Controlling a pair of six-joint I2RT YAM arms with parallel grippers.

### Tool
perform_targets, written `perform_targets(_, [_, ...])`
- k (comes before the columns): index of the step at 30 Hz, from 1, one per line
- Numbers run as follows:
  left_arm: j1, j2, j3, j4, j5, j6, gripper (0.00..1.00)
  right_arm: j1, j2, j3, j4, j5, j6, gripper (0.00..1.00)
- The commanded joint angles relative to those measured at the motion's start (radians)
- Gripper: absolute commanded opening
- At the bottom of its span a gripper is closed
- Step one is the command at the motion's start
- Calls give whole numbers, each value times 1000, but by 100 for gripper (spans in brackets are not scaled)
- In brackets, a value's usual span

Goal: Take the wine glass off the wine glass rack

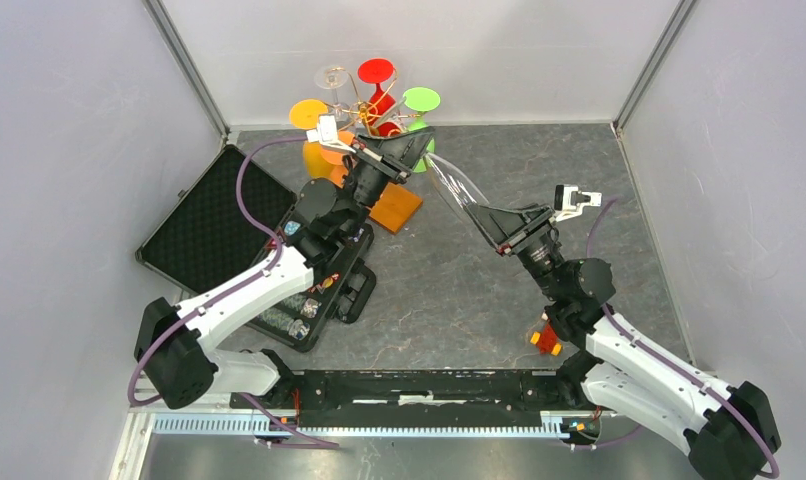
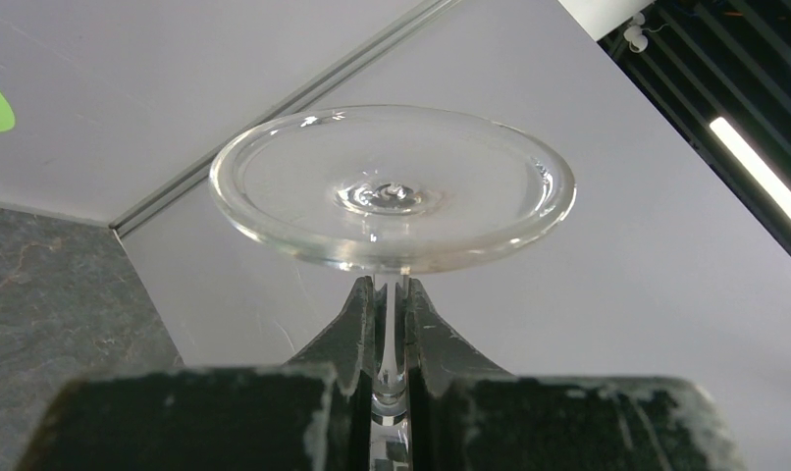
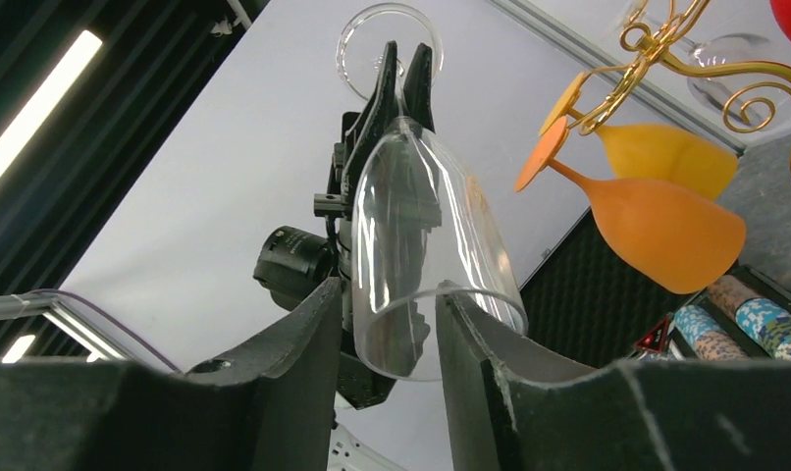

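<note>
A clear wine glass (image 1: 454, 185) hangs tilted in the air between my two arms, away from the rack. My left gripper (image 1: 419, 148) is shut on its stem just under the round foot (image 2: 392, 186), with its fingertips (image 2: 392, 285) pinching the stem. My right gripper (image 1: 491, 218) is open at the mouth of the bowl (image 3: 421, 226). Its fingers (image 3: 387, 294) straddle the rim with a gap on the left side. The wine glass rack, a gold wire tree (image 1: 364, 110) on an orange-brown wooden base (image 1: 397, 208), stands behind the left gripper.
The rack holds orange (image 1: 307, 113), red (image 1: 376, 72), green (image 1: 421, 99) and clear (image 1: 332, 77) glasses, and orange bowls hang nearby (image 3: 657, 226). An open black case (image 1: 214, 225) with poker chips (image 1: 289, 320) lies at the left. A small orange-red object (image 1: 547, 340) lies by the right arm.
</note>
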Motion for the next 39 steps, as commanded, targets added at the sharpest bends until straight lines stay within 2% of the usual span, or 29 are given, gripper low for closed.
perform_targets(1, [1, -3, -13, 136, 34, -9, 2, 1, 6, 10, 100, 15, 38, 41])
perform_targets(8, [1, -14, -38, 165, 38, 0, 4, 0, 16, -17, 139, 52, 48, 13])
perform_targets(11, [1, -29, -51, 167, 32, 14, 16, -1, 20, -11, 125, 55, 50, 1])
perform_targets(12, [1, -36, -53, 168, 30, 25, 19, 0, 20, -7, 116, 57, 49, 0])
perform_targets(13, [1, -41, -54, 170, 32, 36, 23, 0, 21, -4, 103, 57, 45, 0])
perform_targets(18, [1, -60, -26, 153, 110, 172, 55, 0, 15, 29, 30, 93, -39, 0])
perform_targets(26, [4, -115, 62, -153, 218, 385, 87, 0, -13, 95, -45, 247, -264, 0])
perform_targets(31, [10, -143, 77, -292, 248, 475, 94, 0, -12, 139, -45, 320, -419, 0])
perform_targets(33, [13, -160, 81, -345, 251, 510, 96, 0, -21, 166, -94, 358, -500, 0])
perform_targets(35, [17, -181, 91, -415, 257, 567, 98, 0, -44, 204, -204, 420, -604, 0])
perform_targets(39, [23, -234, 167, -660, 191, 731, 100, 0, -92, 301, -545, 584, -878, 0])
